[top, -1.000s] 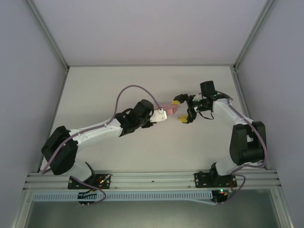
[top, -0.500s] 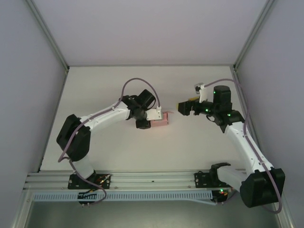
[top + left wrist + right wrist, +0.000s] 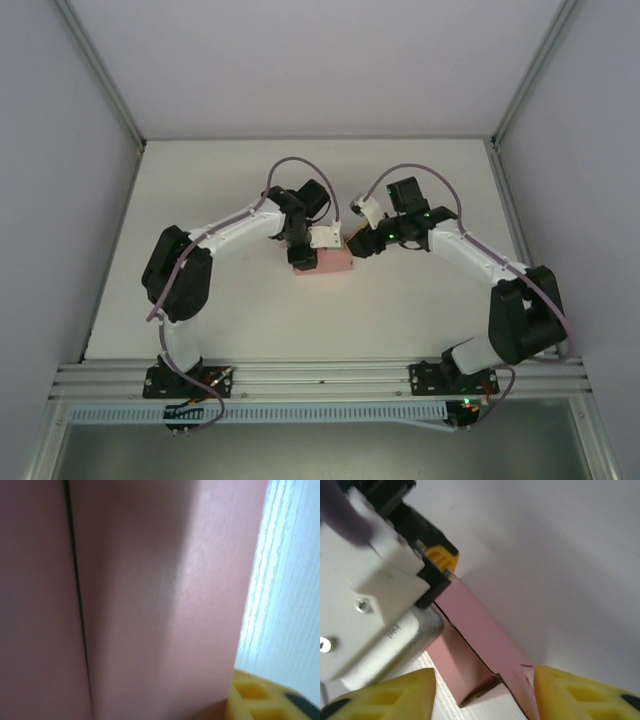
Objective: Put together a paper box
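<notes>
Right gripper (image 3: 485,676) first: jaws apart, roughly half open, w/ the near end of the paper box (image 3: 480,635) sitting btw the two yellow pads. One pad (image 3: 570,695) looks just at the pink edge, poss. touching. The other pad (image 3: 395,695) is apart from it, gap visible, so no real grip here yet. On progress: the body looks formed, the card folded into a flat sleeve w/ creased walls, and the left wrist cam has a long seam (image 3: 77,610) running down a pink panel. This end is not closed though. The mouth is open and a small tab w/ a cut corner (image 3: 520,669) sticks out untucked, so I'd call it past halfway, w/ the end flaps and tuck left. Can't tell the state of the far end. Moving out along the box: the left gripper (image 3: 305,255) has the opposite end. One yellow finger (image 3: 440,557) lies flat against the pink panel and the card is right up against its cam, so it looks clamped on the box, tho' the 2nd finger is hidden. Outward again: from above, the box lies btw the two grippers over the middle of the white table (image 3: 430,310), and whether it rests on the surface or is held just off it, can't tell.
</notes>
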